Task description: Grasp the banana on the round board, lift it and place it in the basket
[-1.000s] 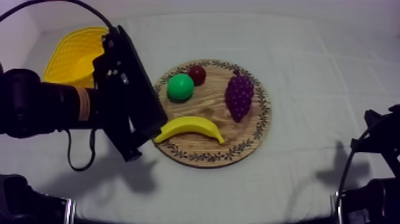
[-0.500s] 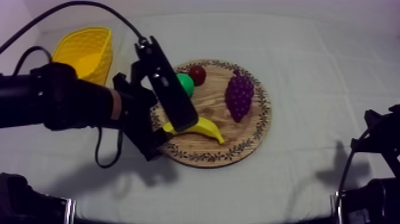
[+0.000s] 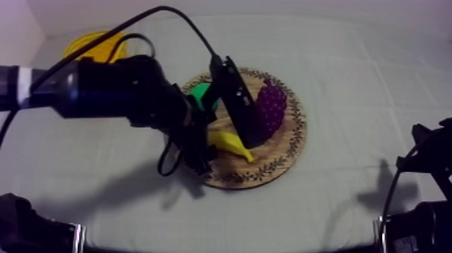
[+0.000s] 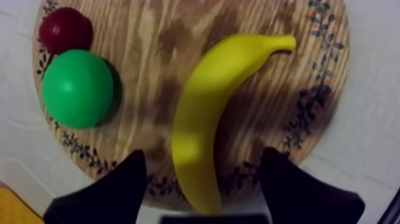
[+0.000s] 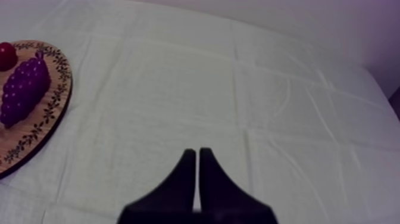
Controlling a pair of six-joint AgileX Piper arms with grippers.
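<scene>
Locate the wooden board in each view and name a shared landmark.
Top view: wooden board on the middle of the cloth, partly under my left arm.
Left wrist view: under the banana, below the open left gripper.
Right wrist view: on the cloth, bearing the grapes.
Shared landmark: its patterned rim.

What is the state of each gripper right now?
Left gripper: open, one finger at each side of the banana.
Right gripper: shut, holding nothing.

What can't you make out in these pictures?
Yellow woven basket: top view, mostly covered by the left arm.
Yellow toy banana: top view, one end under that arm.
Purple bunch of grapes: top view, partly behind the arm.
Round wooden board: right wrist view, cut by the edge.
</scene>
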